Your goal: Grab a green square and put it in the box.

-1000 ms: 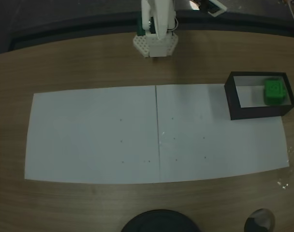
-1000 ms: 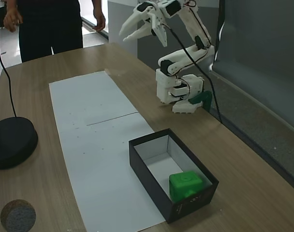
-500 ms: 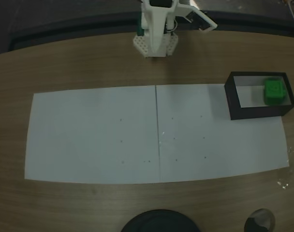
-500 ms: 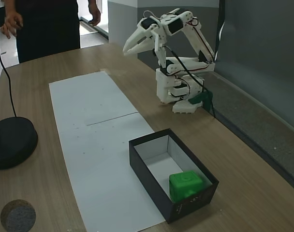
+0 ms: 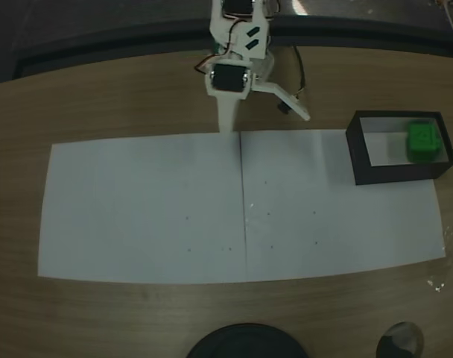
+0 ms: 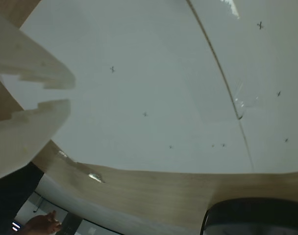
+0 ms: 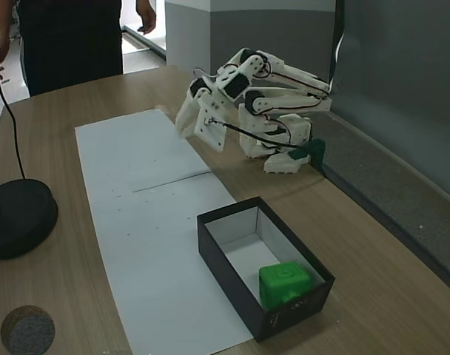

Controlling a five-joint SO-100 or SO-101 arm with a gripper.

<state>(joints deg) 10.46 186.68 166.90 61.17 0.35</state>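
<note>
1. Since the earlier frames I see the arm fold down from a raised pose to a low, tucked one near its base; the green square point(image 7: 285, 284) and the box point(image 7: 219, 247) are where they were.
2. I judge the placing step complete: the green square lies inside the box point(image 5: 358, 151), at the right end in a fixed view point(image 5: 423, 141), touching the pale floor and close to the end wall.
3. My gripper point(image 7: 195, 126) hangs at the far edge of the paper sheet point(image 7: 129, 200), well apart from the box, and carries nothing.
4. Its two fingers stand spread, one pointing down at the sheet and the other angled out to the right in a fixed view point(image 5: 259, 112). In the wrist view both pale fingers point(image 6: 29, 68) enter from the left with a gap between them.
5. I judge the current step to be the return to rest. The next move calls only for settling the folded arm onto its base point(image 7: 277, 144) without touching the sheet.
6. A person point(image 7: 69, 37) stands at the far end of the table point(image 7: 373, 259).
</note>
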